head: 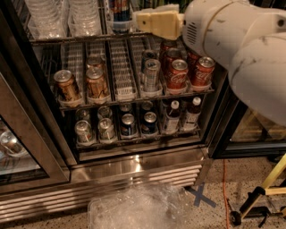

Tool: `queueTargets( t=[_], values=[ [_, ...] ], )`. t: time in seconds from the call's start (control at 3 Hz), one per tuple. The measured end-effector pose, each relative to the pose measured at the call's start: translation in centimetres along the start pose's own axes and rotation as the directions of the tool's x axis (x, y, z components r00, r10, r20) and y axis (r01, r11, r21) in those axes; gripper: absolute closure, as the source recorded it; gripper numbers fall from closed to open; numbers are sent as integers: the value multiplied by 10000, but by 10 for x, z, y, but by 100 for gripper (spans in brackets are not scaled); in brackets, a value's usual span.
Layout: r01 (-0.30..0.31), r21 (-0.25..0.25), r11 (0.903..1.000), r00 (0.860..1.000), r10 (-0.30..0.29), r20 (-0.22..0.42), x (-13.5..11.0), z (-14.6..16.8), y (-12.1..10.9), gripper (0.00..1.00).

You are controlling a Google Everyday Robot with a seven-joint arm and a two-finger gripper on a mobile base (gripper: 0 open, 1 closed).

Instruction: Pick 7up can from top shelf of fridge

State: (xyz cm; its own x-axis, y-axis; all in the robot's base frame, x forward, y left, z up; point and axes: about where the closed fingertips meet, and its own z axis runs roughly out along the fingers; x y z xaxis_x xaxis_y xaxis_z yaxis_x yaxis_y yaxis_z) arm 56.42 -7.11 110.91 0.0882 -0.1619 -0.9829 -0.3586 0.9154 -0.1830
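My gripper [156, 23], cream-coloured at the end of the white arm [232, 40], reaches from the right into the fridge at the height of the top shelf [80, 39], just above its thin steel front rail. Of the green 7up can, only a sliver [149, 3] shows at the top edge, right behind the gripper; most of it is hidden. A blue-and-red can [119, 13] stands just left of the gripper.
Translucent plastic cups [49, 18] fill the top shelf's left side. Below it are red Coca-Cola cans [178, 74], a silver can [152, 74] and golden cans [67, 85]. The glass door [27, 147] stands open at right. A clear plastic tub [143, 208] lies on the floor.
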Motion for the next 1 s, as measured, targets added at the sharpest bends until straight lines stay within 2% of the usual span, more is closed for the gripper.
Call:
queueTargets(
  t=[0.33, 0.67, 1.0],
  values=[
    [-47, -422, 9991, 9999, 53, 145, -10, 5, 28, 0],
    [-16, -762, 9971, 10000, 13, -38, -10, 5, 51, 0],
    [-135, -886, 9960, 9997, 114, -236, -9, 1, 64, 0]
  ],
)
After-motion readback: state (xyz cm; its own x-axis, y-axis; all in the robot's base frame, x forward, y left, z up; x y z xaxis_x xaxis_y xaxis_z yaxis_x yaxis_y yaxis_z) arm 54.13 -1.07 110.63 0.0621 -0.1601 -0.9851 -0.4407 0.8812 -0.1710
